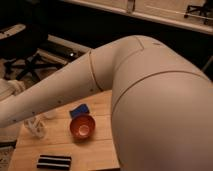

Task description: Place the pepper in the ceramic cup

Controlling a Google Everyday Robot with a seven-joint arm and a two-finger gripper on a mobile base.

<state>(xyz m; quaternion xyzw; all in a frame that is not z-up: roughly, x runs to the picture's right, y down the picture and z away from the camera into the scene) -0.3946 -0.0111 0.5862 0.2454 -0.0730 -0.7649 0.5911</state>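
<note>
My white arm [100,80] fills most of the camera view, running from the big elbow at right down to the left edge. The gripper at its end lies beyond the left edge, out of view, and it is shut. The pepper does not show in this view. The ceramic cup is hidden or out of view as well. Whether anything is held cannot be seen.
A wooden table [100,150] lies below the arm. On it are a round orange bowl [82,127], a blue object [78,110] just behind the bowl, a whitish patterned bottle-like object [35,126] at left and a black-and-white striped bar [54,161] near the front. Office chairs [20,55] stand behind.
</note>
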